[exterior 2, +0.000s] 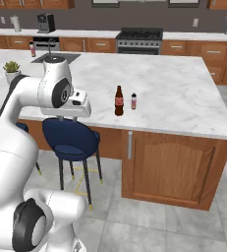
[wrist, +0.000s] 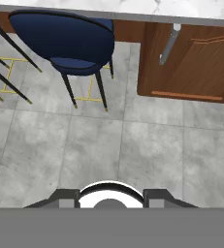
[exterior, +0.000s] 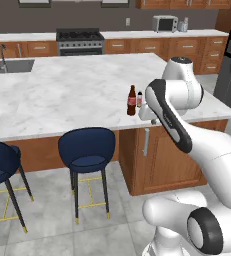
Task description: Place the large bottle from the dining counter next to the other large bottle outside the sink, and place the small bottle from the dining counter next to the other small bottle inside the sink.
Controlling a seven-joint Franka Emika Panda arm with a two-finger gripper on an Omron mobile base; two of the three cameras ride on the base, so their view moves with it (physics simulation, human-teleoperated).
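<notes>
Left base view: large bottle (exterior: 131, 100) and small bottle (exterior: 139, 99) are standing upright side by side near the counter (exterior: 62, 90) front edge, towards its right corner; sink (exterior: 9, 66) is lying at the far left corner.

Right base view: both bottles are waiting ungrasped, the arm held short of them.

Hand view: tool (wrist: 110, 199) is pointing at the floor (wrist: 133, 150) beside a stool (wrist: 65, 41); jaw spacing cannot be judged.

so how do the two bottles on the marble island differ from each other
The large bottle is dark brown glass with a long neck and a red label; the small bottle is pale with a reddish band. The large bottle stands roughly twice as tall as the small bottle. In the right base view the large bottle is left of the small bottle. Both stand upright, close together but apart, near the dining counter's front edge.
</notes>
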